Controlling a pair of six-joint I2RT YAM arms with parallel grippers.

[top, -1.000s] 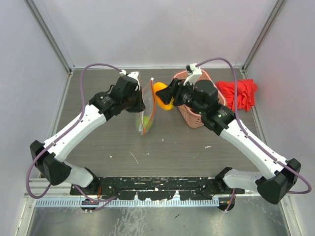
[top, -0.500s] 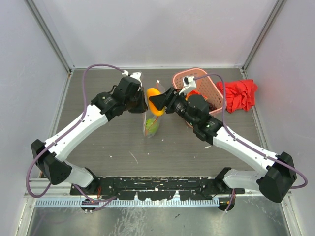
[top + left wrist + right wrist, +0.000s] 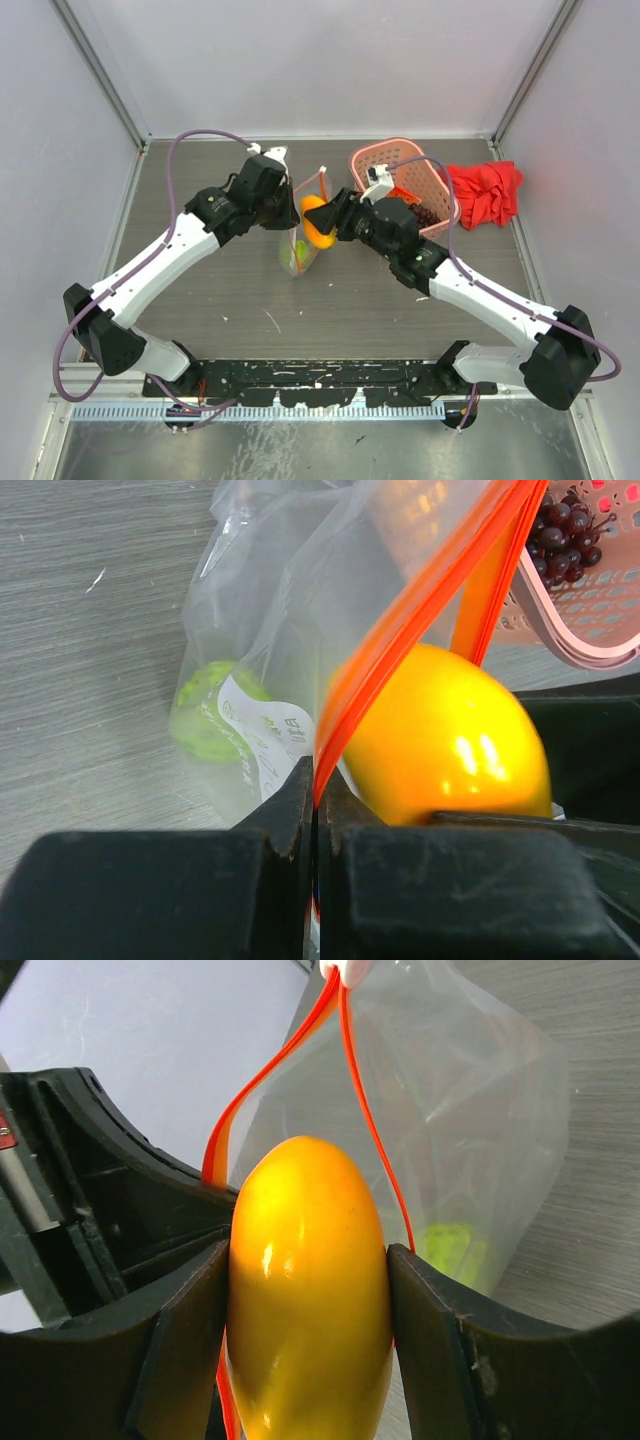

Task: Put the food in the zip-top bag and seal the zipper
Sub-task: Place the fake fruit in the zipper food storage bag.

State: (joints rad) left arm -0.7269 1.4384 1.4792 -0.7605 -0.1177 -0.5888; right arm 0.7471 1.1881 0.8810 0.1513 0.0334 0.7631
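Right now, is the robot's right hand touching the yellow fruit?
Touching. The right wrist view shows it: the right gripper has both fingers pressed against the sides of the yellow fruit, with no gap on either side.

Light: bright, even, overhead.
Shadows: faint on the counter (image 3: 350,300).
Glare: white spots on the yellow piece (image 3: 440,740).

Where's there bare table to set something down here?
Bare grey tabletop lies between the left arm and right arm, nearer than the clear zip-top plastic bag. Crowded further back: bag, pink lattice plastic basket, crumpled red cloth.
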